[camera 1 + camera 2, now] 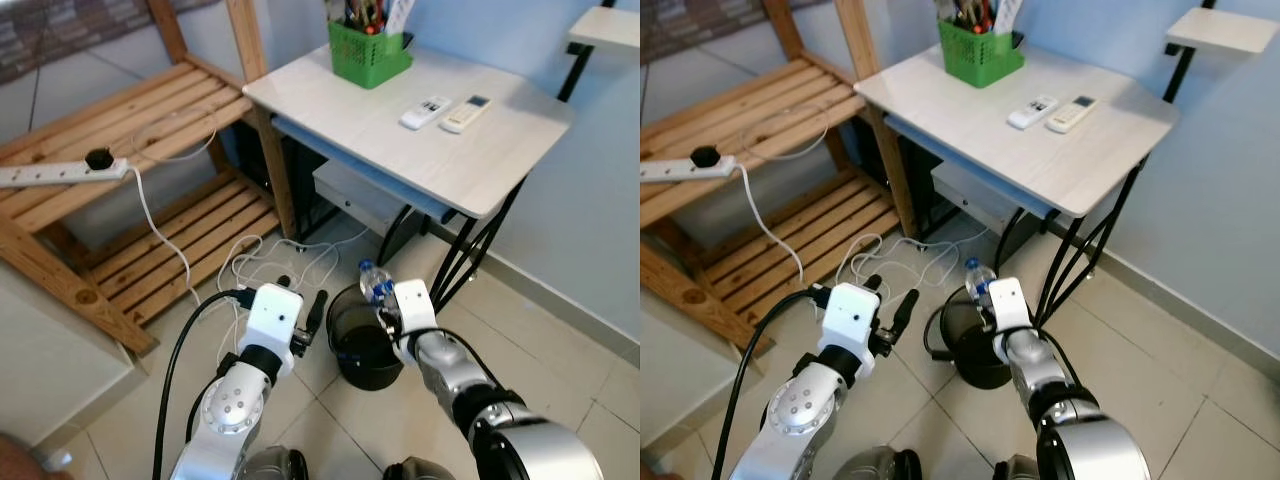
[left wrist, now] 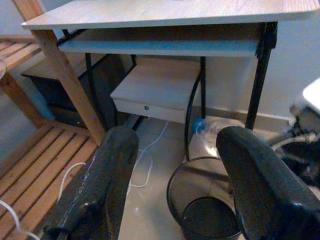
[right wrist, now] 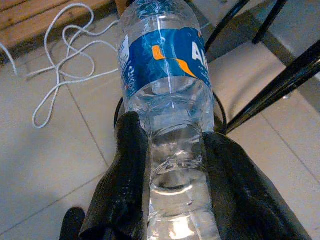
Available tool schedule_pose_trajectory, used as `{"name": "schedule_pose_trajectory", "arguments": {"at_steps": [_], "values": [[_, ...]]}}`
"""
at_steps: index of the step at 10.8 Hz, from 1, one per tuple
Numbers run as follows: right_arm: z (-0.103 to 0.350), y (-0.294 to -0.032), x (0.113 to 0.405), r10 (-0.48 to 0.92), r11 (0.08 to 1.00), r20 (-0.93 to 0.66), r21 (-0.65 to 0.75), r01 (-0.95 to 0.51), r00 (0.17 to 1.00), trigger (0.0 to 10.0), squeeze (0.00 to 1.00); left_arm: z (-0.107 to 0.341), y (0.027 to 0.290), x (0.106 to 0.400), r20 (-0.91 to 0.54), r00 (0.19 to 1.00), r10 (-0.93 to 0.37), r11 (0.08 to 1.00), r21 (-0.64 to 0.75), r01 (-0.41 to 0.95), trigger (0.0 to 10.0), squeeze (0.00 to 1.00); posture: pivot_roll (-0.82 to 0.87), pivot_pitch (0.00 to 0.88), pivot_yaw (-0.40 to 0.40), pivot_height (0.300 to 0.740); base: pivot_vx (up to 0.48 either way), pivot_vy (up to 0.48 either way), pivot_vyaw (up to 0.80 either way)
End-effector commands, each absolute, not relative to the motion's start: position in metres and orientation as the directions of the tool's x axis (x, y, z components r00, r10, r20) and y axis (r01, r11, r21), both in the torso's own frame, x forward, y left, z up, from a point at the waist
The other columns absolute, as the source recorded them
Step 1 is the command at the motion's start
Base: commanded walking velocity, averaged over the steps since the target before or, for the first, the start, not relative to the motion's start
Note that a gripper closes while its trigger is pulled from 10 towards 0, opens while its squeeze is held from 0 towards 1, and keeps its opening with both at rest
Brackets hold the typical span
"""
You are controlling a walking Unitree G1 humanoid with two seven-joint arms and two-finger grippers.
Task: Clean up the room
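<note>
Right gripper (image 3: 172, 185) clamped on a clear plastic water bottle (image 3: 165, 90) with a blue label, black fingers (image 3: 125, 170) pressed against both sides of the narrow waist, where the squeeze gets the best purchase. Bottle held above the rim of a black mesh wastebasket (image 1: 362, 345) standing on the tiled floor (image 1: 560, 330) beside the black metal legs of a pale wooden desk (image 1: 500, 150). Held there, most likely, so that opening the fingers drops it straight into the bin; seemingly empty or nearly so, hence light and prone to bouncing off the rim if let go off-centre.

Left gripper (image 2: 175, 185) spread wide and holding nothing, hovering just beside the basket on the other side, pointed towards it and the desk, perhaps kept free for the next bit of litter or to steady the bin.

On the desk: a green basket (image 1: 368, 50) of pens and two white remote controls (image 1: 445, 108) side by side, well apart from the action. To the robot's left, a slatted wooden shelf (image 1: 130, 120) carrying a white power strip (image 1: 60, 172), its white cable (image 1: 260, 258) trailing down and looping on the floor near the bin, close enough to snag a careless arm.
</note>
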State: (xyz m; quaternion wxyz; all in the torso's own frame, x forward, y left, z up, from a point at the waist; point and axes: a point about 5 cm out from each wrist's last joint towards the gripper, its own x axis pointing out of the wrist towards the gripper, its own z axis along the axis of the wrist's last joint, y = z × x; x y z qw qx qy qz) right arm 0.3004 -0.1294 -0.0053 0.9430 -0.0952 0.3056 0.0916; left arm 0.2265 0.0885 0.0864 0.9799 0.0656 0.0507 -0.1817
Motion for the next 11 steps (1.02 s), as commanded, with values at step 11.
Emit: {"name": "schedule_pose_trajectory", "arguments": {"at_steps": [11], "values": [[-0.003, -0.104, 0.302, 0.136, 0.973, -0.597, -0.067, -0.219, 0.79, 10.0, 0.0, 0.086, 0.075, 0.182, -0.187, 0.928, -0.322, 0.94, 0.056, 0.337, 10.0, 0.0, 0.09, 0.257, 0.029, 0.74, 0.0, 0.0, 0.0]]}}
